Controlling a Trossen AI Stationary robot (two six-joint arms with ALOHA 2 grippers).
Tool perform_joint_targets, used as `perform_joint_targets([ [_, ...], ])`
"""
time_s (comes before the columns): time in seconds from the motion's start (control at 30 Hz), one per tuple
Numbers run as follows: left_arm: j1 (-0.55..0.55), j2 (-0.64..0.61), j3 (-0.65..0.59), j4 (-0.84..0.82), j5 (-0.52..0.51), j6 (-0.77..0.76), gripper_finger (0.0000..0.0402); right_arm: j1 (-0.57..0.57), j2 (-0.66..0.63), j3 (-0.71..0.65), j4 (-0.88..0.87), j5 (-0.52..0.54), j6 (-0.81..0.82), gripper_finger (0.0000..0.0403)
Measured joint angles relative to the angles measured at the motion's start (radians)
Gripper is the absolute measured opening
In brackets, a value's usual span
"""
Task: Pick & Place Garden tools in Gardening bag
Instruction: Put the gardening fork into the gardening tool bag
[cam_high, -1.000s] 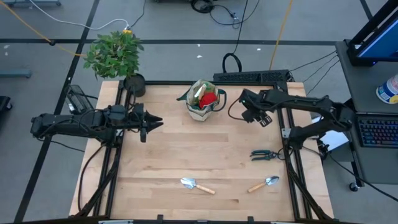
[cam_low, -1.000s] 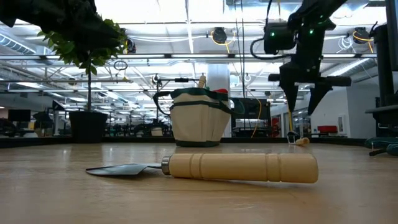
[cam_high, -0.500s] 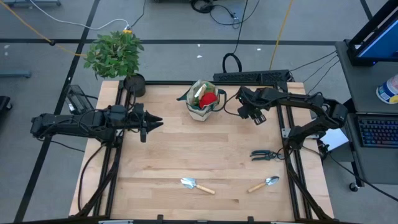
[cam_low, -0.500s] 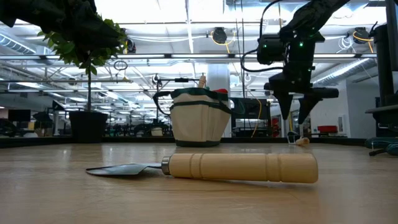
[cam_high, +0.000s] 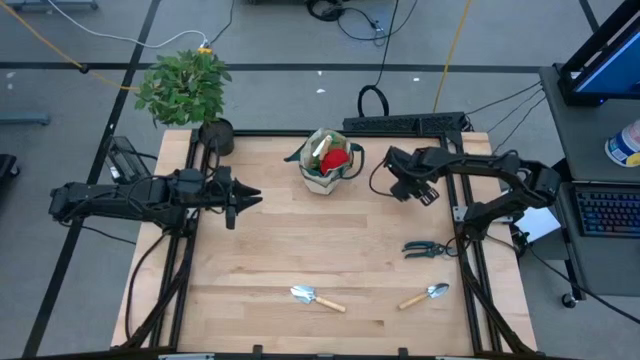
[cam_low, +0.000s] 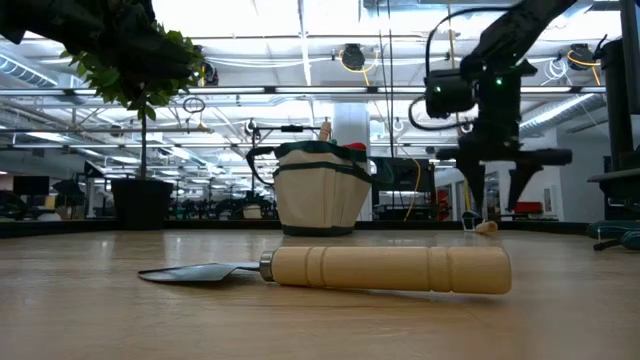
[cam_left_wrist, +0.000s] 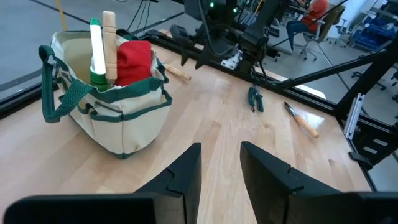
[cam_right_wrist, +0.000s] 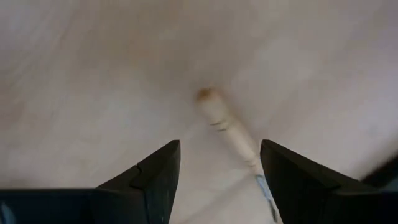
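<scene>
The beige gardening bag (cam_high: 328, 162) (cam_left_wrist: 112, 106) stands at the table's far middle, with a red glove (cam_left_wrist: 134, 59), a green-white bottle (cam_left_wrist: 95, 53) and a wooden handle (cam_left_wrist: 109, 34) sticking out of it. My right gripper (cam_high: 407, 188) (cam_low: 497, 208) hangs open to the right of the bag, pointing down. Its fingers stand above and to either side of a wooden-handled tool (cam_right_wrist: 225, 127) that lies flat on the table, without touching it. Black pruning shears (cam_high: 424, 248) and two trowels (cam_high: 316, 297) (cam_high: 425, 295) lie nearer the front. My left gripper (cam_high: 252, 200) (cam_left_wrist: 221, 152) waits open at the left, pointing right across the bare middle of the table.
A leafy potted plant (cam_high: 185, 88) in a black pot (cam_high: 216, 135) stands at the far left corner. Bare wooden tabletop (cam_high: 300, 240) lies between the bag and the trowels. In the low view one trowel (cam_low: 385, 268) lies close in front.
My right gripper has sunk toward the table beside the bag, still open, and has rolled a little about its own pointing line. The tools and the bag have stayed where they were.
</scene>
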Motion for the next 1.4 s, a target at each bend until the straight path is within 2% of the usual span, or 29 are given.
perform_joint_targets([
  [0.33,0.0,0.0,0.0,0.0,0.0,-0.003,0.0118,0.0,0.0,-0.059,0.19,0.026,-0.04,0.0215],
  [0.47,0.0,0.0,0.0,0.0,-0.001,-0.005,0.0118,-0.002,0.0,-0.059,0.176,0.027,-0.11,0.0215],
  [0.6,0.0,0.0,0.0,0.0,-0.001,0.002,0.0118,-0.016,0.0,-0.06,0.155,0.023,-0.113,0.0215],
  [0.77,0.0,0.0,0.0,-0.001,-0.001,0.009,0.0118,-0.032,0.004,-0.1,0.208,0.022,-0.138,0.0215],
  [0.97,0.0,0.0,0.0,0.0,-0.001,0.01,0.0118,-0.032,0.072,-0.151,0.284,0.031,-0.166,0.021],
  [1.13,0.0,0.0,0.0,0.0,-0.001,0.002,0.0118,-0.032,0.093,-0.153,0.289,0.037,-0.167,0.0173],
  [1.4,0.0,0.0,0.0,-0.001,-0.001,0.007,0.0118,-0.024,0.095,-0.155,0.273,0.038,-0.038,0.0052],
])
